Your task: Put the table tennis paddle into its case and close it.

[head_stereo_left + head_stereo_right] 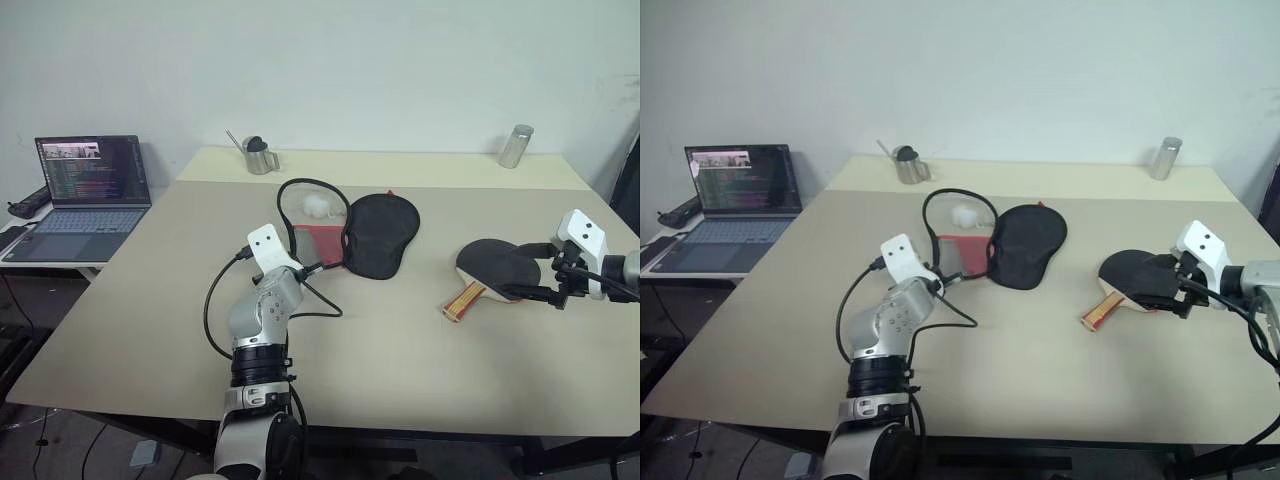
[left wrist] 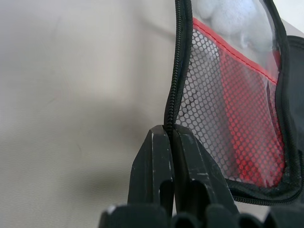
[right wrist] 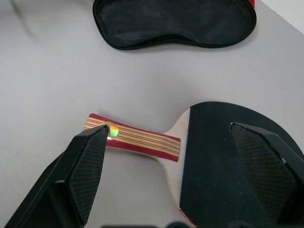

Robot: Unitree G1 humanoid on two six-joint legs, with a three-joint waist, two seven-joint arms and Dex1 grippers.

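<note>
Left wrist view: left gripper (image 2: pixel 171 142) fingers are pinching the soft case (image 1: pixel 375 232) by its zipper edge; right wrist view: right gripper (image 3: pixel 180 161) fingers are standing apart over the stiff, light paddle (image 3: pixel 228 152), best taken by its handle.

Pale beige desk (image 1: pixel 420 350), lighter cream along the far strip. Black rubber face on the table tennis paddle (image 3: pixel 223 156), pale wood at the neck, handle striped tan, red and yellow with a small iridescent sticker. Black lining inside the open case (image 1: pixel 380 232); red panel (image 2: pixel 247 137) under white-and-black honeycomb mesh, red piping, black zip edge. Matte black fingers on the left end effector (image 2: pixel 172 156) and the right end effector (image 3: pixel 190 166), white blocks at both wrists. Silver-grey cup (image 1: pixel 258 155) at 11 o'clock, silver cylinder (image 1: pixel 516 145) at 1 o'clock. Grey laptop (image 1: pixel 85 200), dark screen with coloured text. White clump (image 1: pixel 318 206) inside the case's clear pocket.
</note>
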